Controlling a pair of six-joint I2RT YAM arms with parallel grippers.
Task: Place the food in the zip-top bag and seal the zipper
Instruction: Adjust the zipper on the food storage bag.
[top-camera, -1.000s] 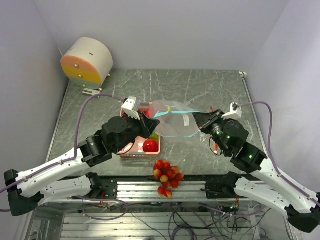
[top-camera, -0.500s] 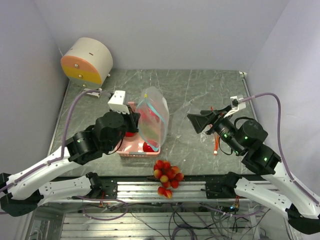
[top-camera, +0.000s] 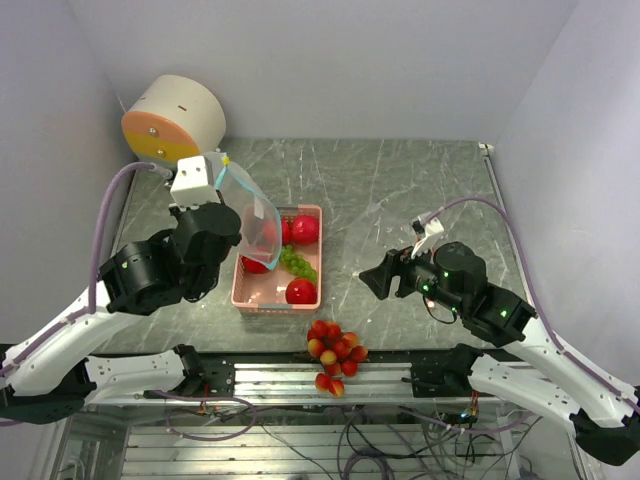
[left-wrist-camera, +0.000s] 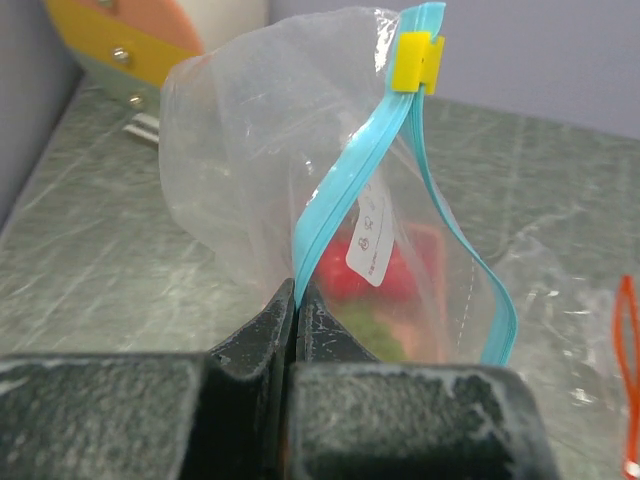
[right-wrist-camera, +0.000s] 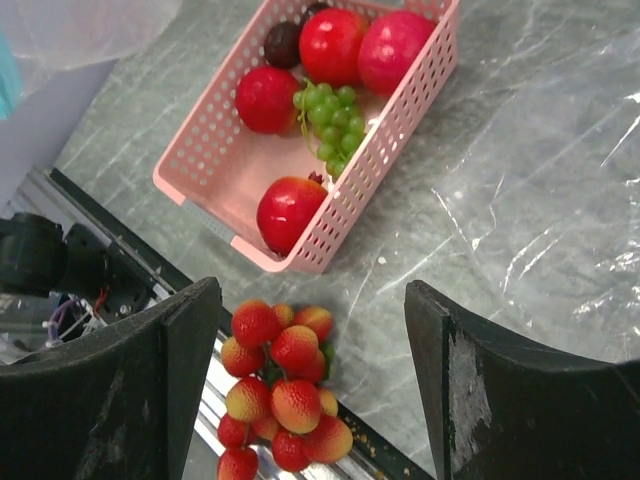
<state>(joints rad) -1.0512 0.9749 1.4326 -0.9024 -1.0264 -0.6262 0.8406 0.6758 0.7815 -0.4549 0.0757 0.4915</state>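
The bag (left-wrist-camera: 250, 170) is being pinched by the left gripper (left-wrist-camera: 297, 300). The strawberry cluster (right-wrist-camera: 272, 398) is in front of and to the left of the released right gripper (right-wrist-camera: 310, 305) — lowering seems next.

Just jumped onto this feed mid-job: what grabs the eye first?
The clear zip-top bag with its blue zipper, pinched in the shut left tool and held high on the left. Next, the pink basket of red and green toy food at centre, and the strawberry cluster at the near edge, with the open right tool hovering to its right.
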